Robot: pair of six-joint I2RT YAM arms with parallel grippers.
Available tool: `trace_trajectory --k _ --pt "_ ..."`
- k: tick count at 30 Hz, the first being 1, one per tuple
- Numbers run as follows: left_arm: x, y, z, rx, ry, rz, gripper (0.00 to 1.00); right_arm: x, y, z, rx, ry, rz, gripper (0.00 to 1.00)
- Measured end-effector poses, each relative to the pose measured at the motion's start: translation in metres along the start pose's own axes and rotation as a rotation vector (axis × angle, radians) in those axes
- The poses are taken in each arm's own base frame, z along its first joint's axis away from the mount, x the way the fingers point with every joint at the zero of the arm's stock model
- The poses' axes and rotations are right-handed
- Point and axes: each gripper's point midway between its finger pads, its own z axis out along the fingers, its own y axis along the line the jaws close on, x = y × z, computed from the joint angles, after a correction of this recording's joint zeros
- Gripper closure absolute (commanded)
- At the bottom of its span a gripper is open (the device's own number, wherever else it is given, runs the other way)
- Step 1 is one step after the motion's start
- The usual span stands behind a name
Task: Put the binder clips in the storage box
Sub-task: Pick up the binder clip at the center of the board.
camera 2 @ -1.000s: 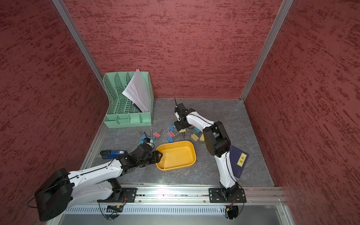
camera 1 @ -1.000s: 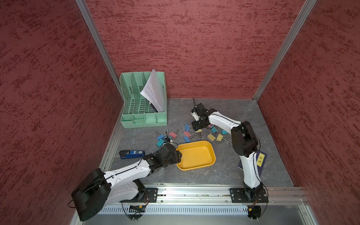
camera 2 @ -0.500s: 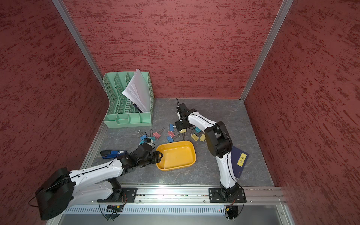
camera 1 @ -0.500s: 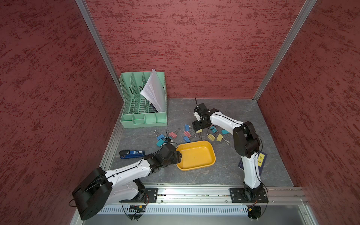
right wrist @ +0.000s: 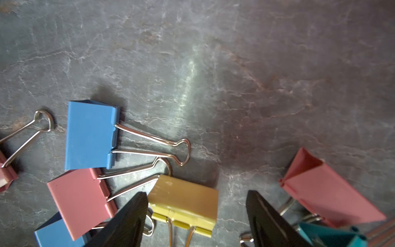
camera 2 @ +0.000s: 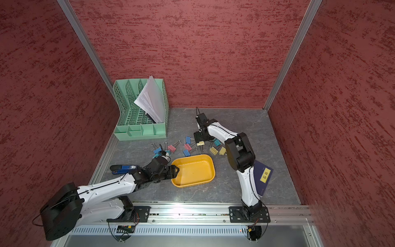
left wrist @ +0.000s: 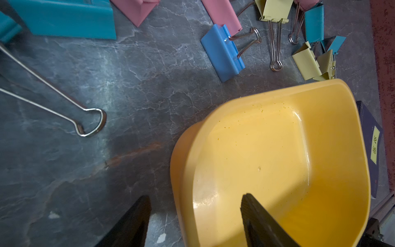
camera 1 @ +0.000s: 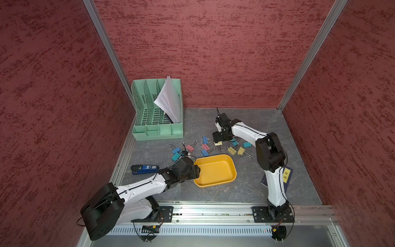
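The storage box (camera 1: 215, 171) (camera 2: 194, 171) is a shallow yellow tray with nothing in it. My left gripper (camera 1: 197, 171) (camera 2: 175, 171) (left wrist: 195, 216) is open and straddles the box's left rim, one finger inside and one outside, as the box (left wrist: 267, 149) shows in the left wrist view. Several binder clips lie on the grey floor behind the box, among them a blue clip (camera 1: 205, 140), a pink clip (camera 1: 189, 148) and a teal clip (camera 1: 175, 156). My right gripper (camera 1: 219, 140) (camera 2: 199, 140) (right wrist: 196, 213) is open low over a yellow clip (right wrist: 183, 198) (camera 1: 218, 143), which lies between its fingers but is not clamped.
A mint-green file organizer (camera 1: 158, 128) with white papers (camera 1: 168, 100) stands at the back left. A blue-and-black stapler (camera 1: 144, 169) lies left of my left wrist. A dark booklet with a yellow label (camera 1: 286, 174) lies behind my right arm. Red walls enclose the floor.
My right wrist has shifted a little to the right over the clips, and its jaws stand wider. My left arm has stayed at the box's rim.
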Motion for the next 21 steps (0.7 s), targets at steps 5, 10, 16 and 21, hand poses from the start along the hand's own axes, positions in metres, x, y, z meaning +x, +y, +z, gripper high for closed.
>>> trace_trajectory --k 5,10,16,21 --pt "0.000 0.000 0.000 0.000 0.000 0.001 0.29 0.003 0.002 0.003 -0.013 0.006 0.016 0.22" --pt "0.000 0.000 0.000 0.000 0.000 0.001 0.29 0.016 0.000 0.011 -0.017 0.033 0.031 0.19" --pt "0.001 0.000 0.000 -0.001 0.003 0.001 0.28 0.022 0.000 0.012 -0.022 0.046 0.037 0.19" --pt "0.001 0.000 0.000 0.001 0.004 0.001 0.28 0.023 0.000 0.013 -0.021 0.049 0.039 0.29"
